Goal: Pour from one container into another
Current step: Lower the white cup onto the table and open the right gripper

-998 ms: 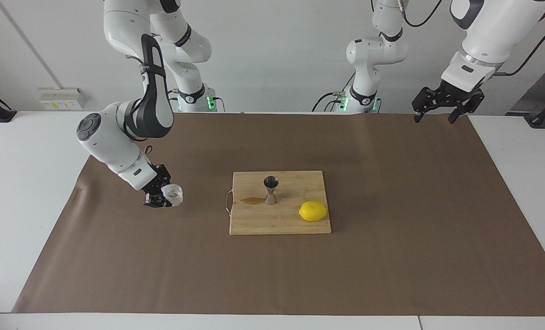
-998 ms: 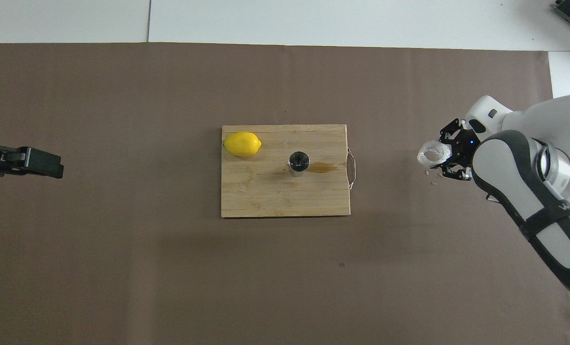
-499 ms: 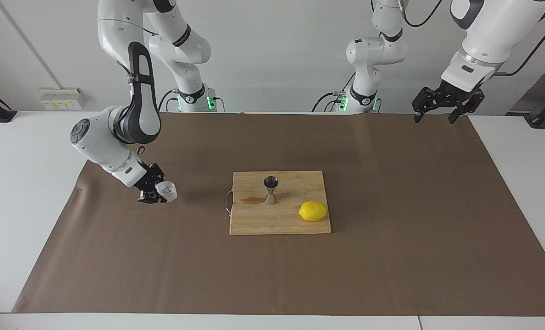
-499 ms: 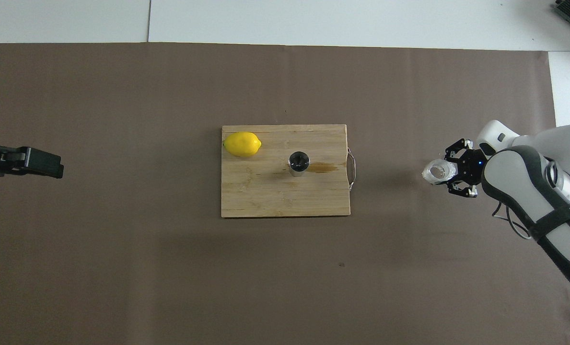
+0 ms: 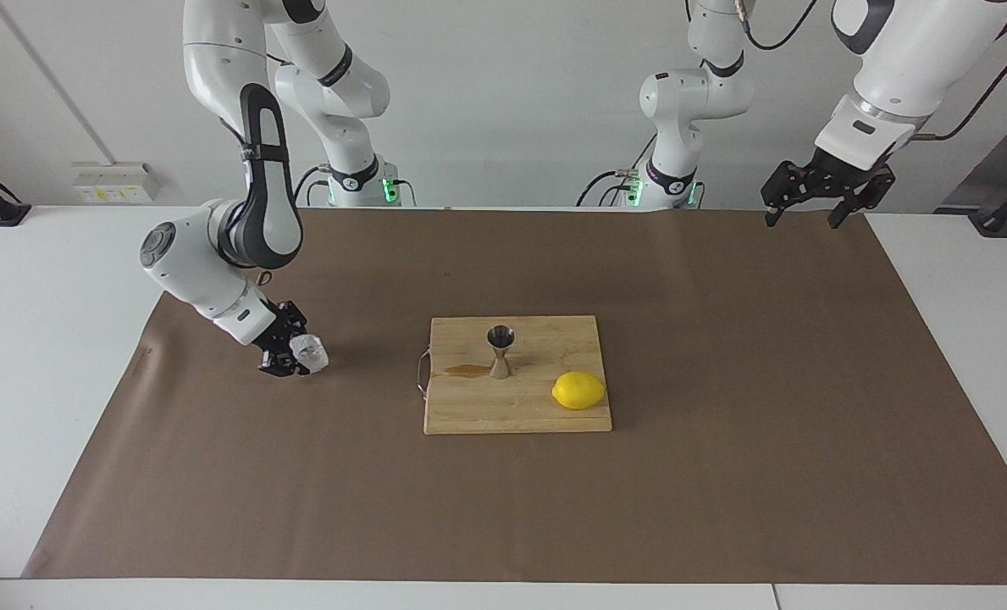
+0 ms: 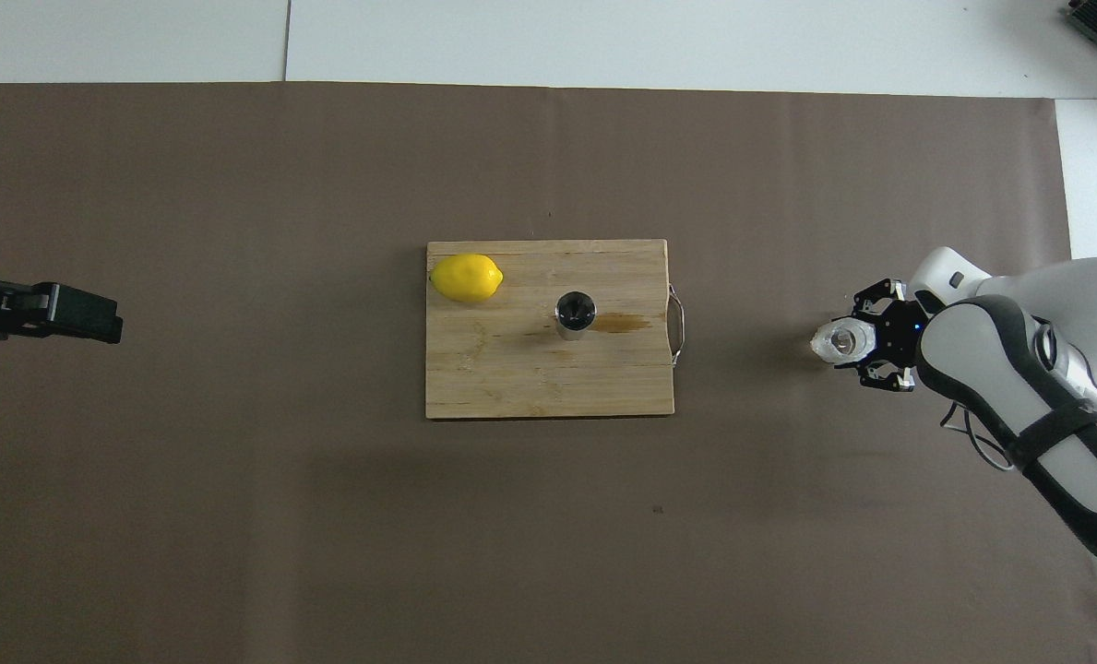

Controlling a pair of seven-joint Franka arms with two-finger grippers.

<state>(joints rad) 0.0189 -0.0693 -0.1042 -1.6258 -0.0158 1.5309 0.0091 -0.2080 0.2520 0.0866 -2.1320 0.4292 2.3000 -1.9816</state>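
Observation:
The clear faceted glass cup [image 5: 310,352] is low over the brown mat, toward the right arm's end of the table, well apart from the cutting board. My right gripper [image 5: 296,359] is opening around it from the side; it also shows in the overhead view [image 6: 851,339] with the cup [image 6: 834,341] at its tip. The steel hourglass jigger [image 5: 500,350] stands upright on the wooden cutting board [image 5: 469,411], open end up [image 6: 575,312]. My left gripper [image 5: 808,212] waits raised and open over the mat's edge at the left arm's end [image 6: 82,315].
A yellow lemon [image 5: 578,390] lies on the board beside the jigger, toward the left arm's end. A brown wet stain [image 5: 467,370] marks the board beside the jigger, toward the right arm's end. A wire handle [image 6: 678,323] sticks out of the board's edge.
My right gripper has carried the cup a little farther from the board, lower toward the mat and closer to the robots. The left arm has not moved.

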